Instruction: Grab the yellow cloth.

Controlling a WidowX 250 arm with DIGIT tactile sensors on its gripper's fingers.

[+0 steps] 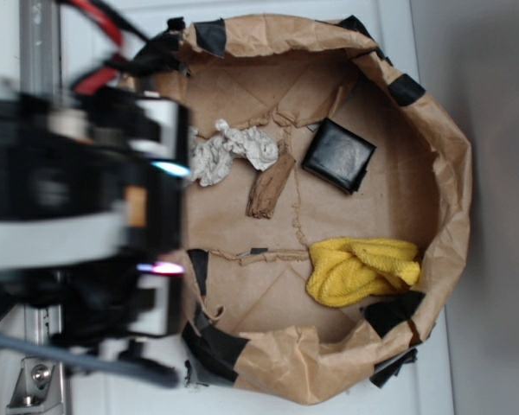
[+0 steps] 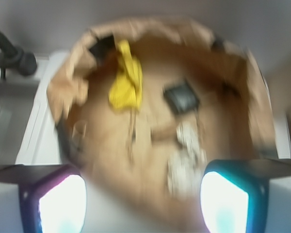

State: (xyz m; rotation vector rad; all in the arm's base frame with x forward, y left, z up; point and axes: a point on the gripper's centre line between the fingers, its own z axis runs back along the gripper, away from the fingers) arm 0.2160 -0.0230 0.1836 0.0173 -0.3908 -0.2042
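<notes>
The gripper [image 2: 143,194] is held spread apart and empty above the near rim of the brown paper enclosure [image 1: 450,164], apparently so that its contents can be surveyed before a descent is made. The yellow cloth [image 1: 362,271] is seen bunched against the far wall in the exterior view, well apart from the black square pad [image 1: 338,155] and the whitish paper wad [image 1: 227,151]. Its long axis is laid roughly at right angles to that wall.

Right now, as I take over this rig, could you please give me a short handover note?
Gripper: open, holding nothing, raised at the near edge of the brown paper enclosure.
Yellow cloth: bunched on the paper floor by the far wall, beside a black tape patch, untouched.
Also inside: black square pad, whitish paper wad, and a brown paper scrap.
Done: nothing yet.
Left: move over the cloth, descend, close on it.
</notes>
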